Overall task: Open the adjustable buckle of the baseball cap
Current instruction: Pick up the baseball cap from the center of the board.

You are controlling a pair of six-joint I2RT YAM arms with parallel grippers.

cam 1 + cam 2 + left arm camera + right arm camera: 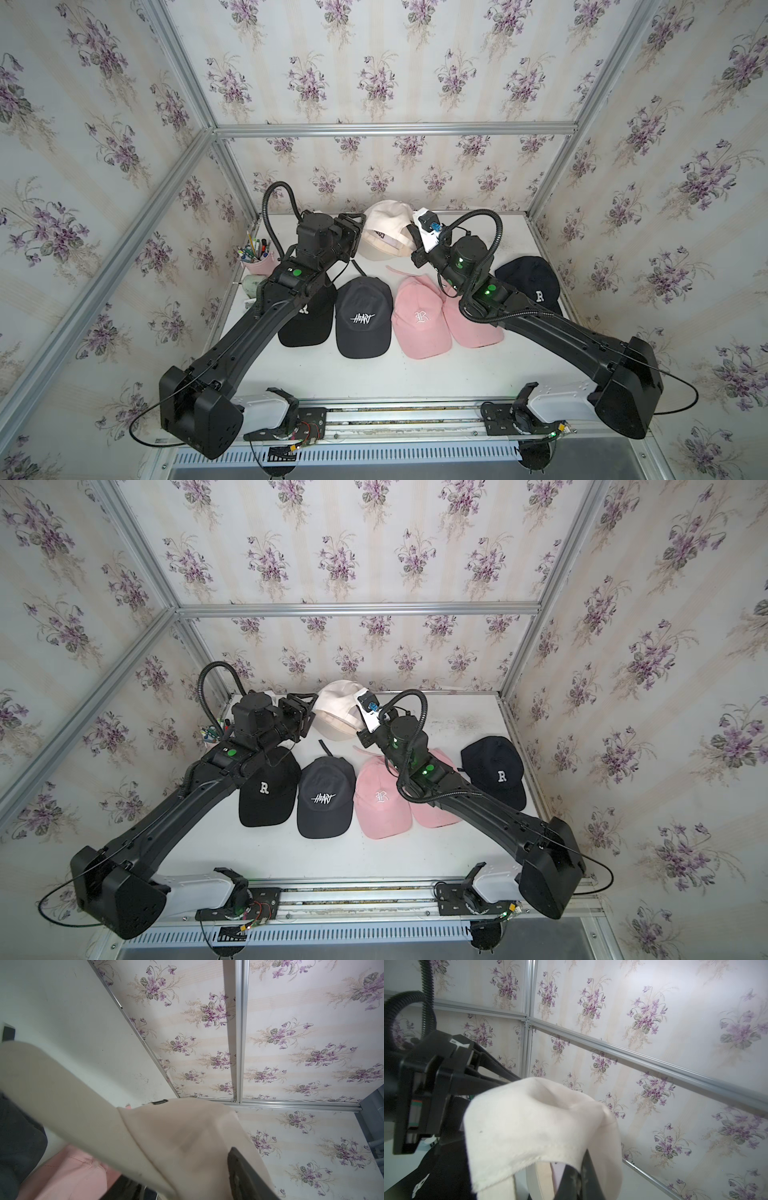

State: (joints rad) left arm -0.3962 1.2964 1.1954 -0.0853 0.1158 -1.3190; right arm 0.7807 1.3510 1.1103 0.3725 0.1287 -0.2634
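1. Right gripper (pixel 579 1169) pinches the cream baseball cap (pixel 384 232), held above the table's (pixel 415 374) back edge; thin fabric may slip free.
2. Left gripper (pixel 353 237) stands spread; the buckle (pixel 160 1102) could swing beyond reach.

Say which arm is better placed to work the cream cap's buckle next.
Likely left. The right gripper is shut on the cream cap, holding it up; the left gripper is open beside it, the cap's brim and crown in its wrist view.
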